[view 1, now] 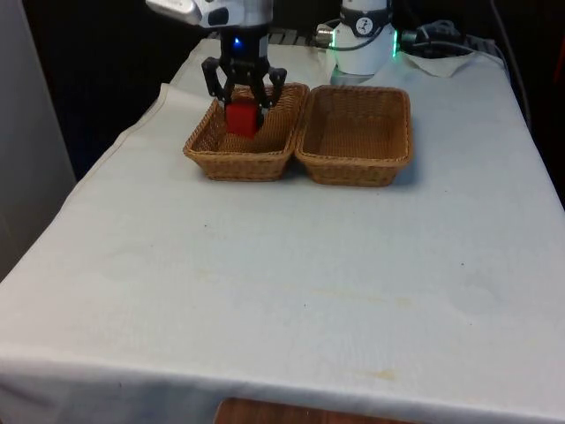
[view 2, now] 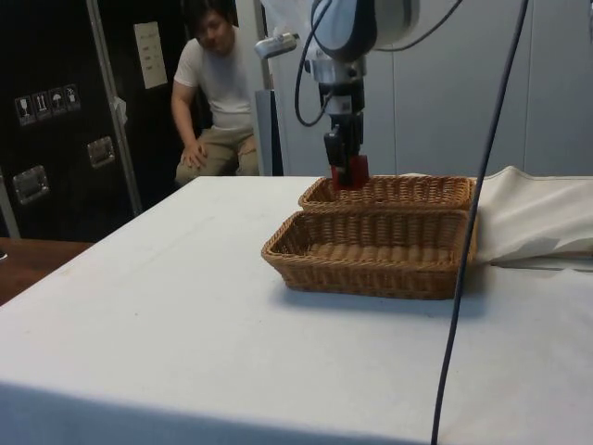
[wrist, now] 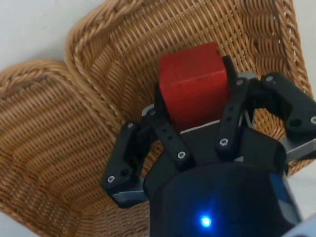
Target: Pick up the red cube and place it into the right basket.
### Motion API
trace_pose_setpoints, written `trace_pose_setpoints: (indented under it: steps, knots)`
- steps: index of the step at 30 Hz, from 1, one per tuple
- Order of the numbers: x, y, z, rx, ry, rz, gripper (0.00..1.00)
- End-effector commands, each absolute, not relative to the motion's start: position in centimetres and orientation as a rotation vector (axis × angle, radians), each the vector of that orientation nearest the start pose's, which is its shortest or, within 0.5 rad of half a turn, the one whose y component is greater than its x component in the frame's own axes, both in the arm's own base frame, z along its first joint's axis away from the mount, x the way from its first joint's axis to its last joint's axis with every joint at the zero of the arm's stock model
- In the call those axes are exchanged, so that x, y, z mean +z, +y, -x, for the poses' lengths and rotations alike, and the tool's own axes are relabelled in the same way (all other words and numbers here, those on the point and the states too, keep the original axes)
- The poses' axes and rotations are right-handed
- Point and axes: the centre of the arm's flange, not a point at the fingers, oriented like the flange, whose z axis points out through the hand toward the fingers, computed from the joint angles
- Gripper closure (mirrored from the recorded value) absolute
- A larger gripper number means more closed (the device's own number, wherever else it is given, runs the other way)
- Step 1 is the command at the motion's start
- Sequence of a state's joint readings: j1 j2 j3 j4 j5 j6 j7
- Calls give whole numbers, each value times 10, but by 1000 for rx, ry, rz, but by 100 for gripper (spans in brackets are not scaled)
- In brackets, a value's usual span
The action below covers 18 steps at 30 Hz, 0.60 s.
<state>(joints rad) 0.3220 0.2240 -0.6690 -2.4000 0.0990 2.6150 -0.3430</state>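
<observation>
While clamped between the gripper (view 1: 244, 99) fingers, the red cube (view 1: 243, 117) is held above the front view's left basket (view 1: 205, 147).

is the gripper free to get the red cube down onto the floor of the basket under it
Probably yes: the gripper holds the red cube above the open basket on the front view's left, with nothing visible inside below.
</observation>
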Motion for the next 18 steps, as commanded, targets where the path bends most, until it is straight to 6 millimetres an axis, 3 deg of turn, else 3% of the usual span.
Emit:
trace_pose_setpoints:
  steps: [1,9,18]
  knots:
    - [241,-177,-469,-39,124,3233,94]
    - [219,-175,-466,-33,145,3248,94]
    - [211,-175,-465,-20,170,3252,92]
